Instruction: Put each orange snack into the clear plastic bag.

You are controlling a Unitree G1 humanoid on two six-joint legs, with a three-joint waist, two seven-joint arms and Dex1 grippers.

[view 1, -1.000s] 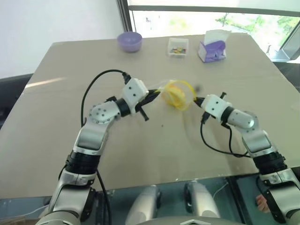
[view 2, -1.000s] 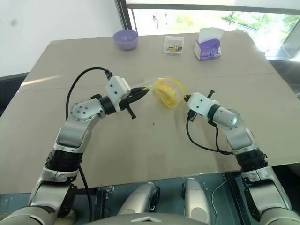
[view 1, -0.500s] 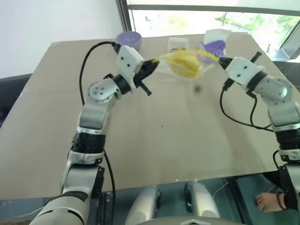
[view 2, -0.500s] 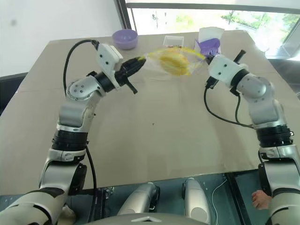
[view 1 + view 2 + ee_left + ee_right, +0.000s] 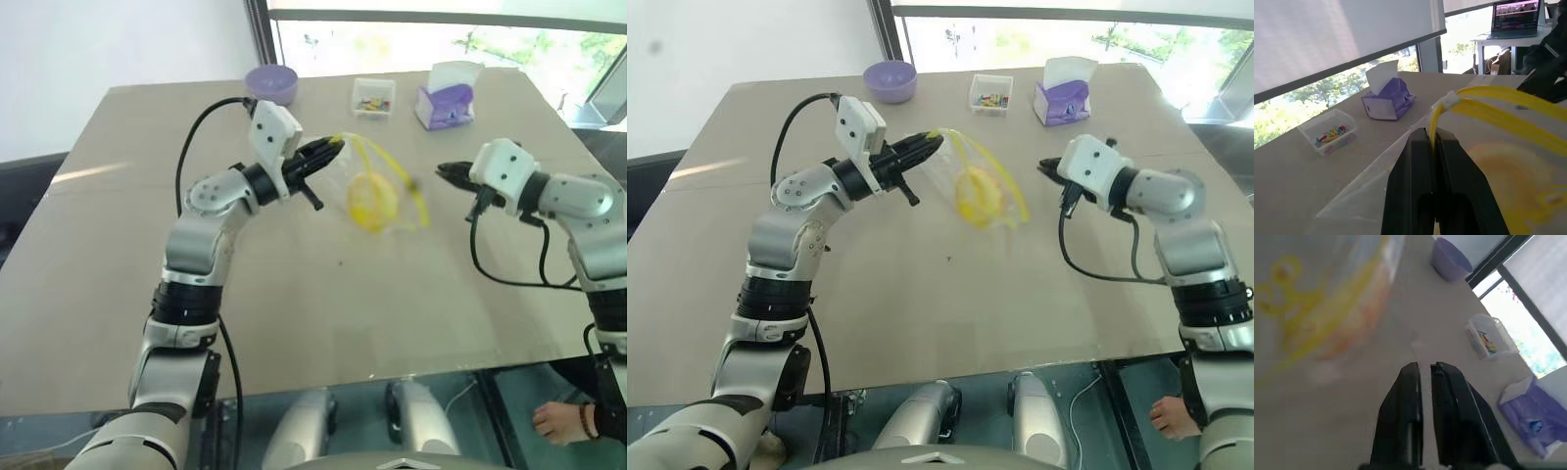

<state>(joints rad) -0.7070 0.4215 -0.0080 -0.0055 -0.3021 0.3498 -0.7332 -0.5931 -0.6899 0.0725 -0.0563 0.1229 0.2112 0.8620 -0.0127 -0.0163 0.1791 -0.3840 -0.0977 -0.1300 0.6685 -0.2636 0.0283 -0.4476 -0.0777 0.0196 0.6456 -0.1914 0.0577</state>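
The clear plastic bag (image 5: 382, 186) with its yellow seal strip hangs in the air above the middle of the table. One round orange snack (image 5: 371, 203) sits inside it, low in the bag. My left gripper (image 5: 333, 147) is shut on the bag's upper corner by the seal strip (image 5: 1488, 98), and the bag dangles from it to the right. To the right of the bag, clear of it, my right gripper (image 5: 443, 170) points at it. Its fingers (image 5: 1410, 382) stand a little apart with nothing between them.
Along the far edge of the tan table (image 5: 294, 323) stand a purple bowl (image 5: 270, 84), a small clear box of colourful bits (image 5: 372, 98) and a purple tissue box (image 5: 446, 98). A person's hand (image 5: 563, 421) shows below the table's near right corner.
Both grippers lifted the bag off the table, stretched between them. The right gripper has since let go and drawn back toward me. The bag has swung down and hangs from the left gripper.
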